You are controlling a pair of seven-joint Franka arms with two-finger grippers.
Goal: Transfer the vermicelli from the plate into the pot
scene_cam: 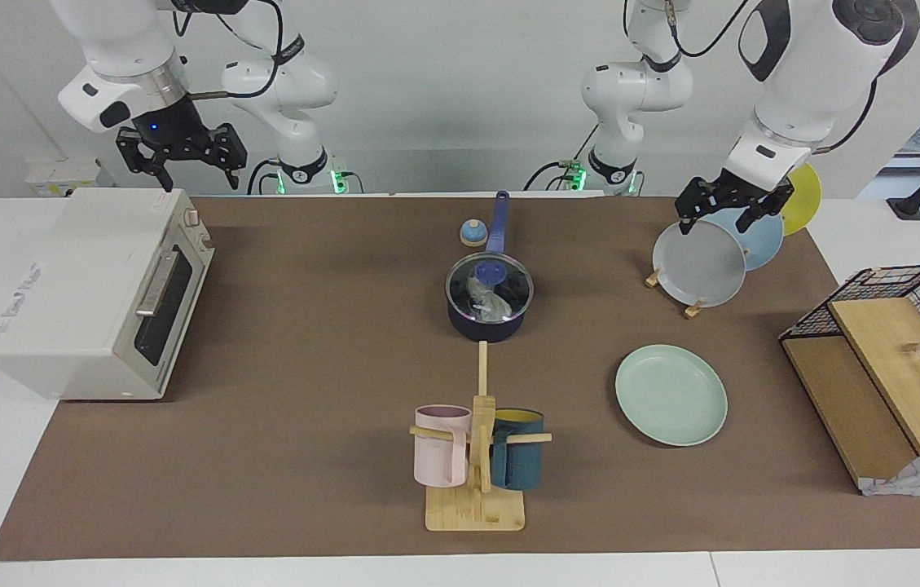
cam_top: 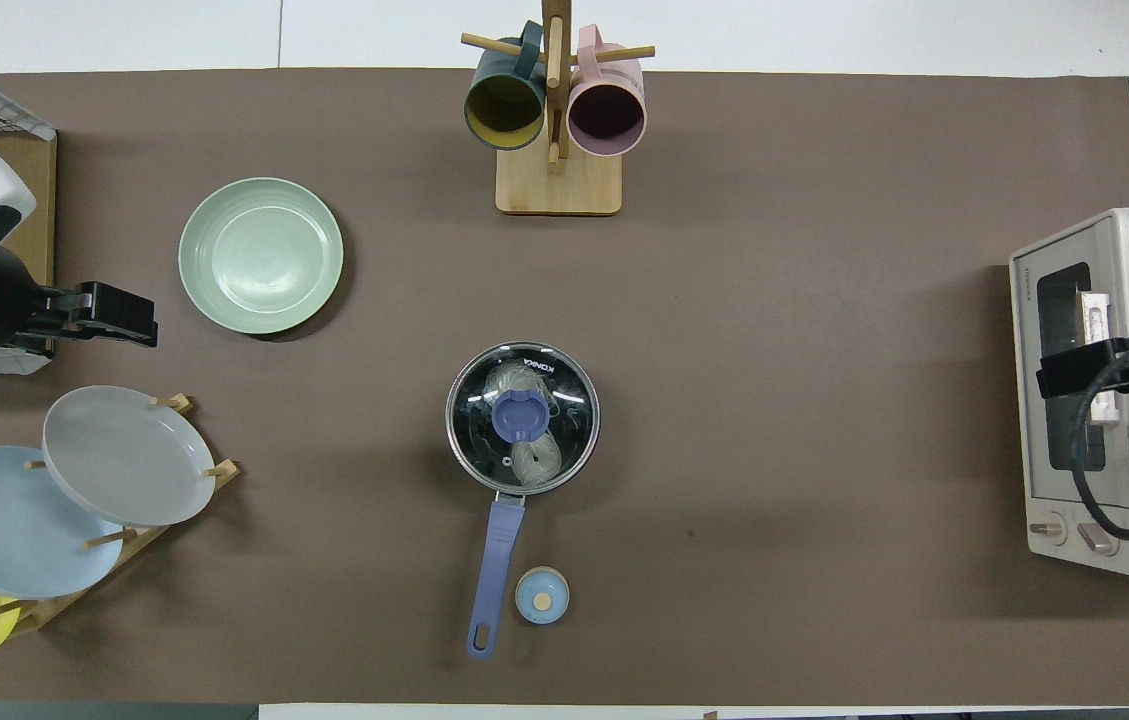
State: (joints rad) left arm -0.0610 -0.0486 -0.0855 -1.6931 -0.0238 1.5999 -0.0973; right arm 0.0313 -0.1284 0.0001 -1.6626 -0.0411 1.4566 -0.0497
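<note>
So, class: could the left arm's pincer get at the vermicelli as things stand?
Probably not directly: the vermicelli lies in the pot under a glass lid; the left pincer, open, hangs over the plate rack.
</note>
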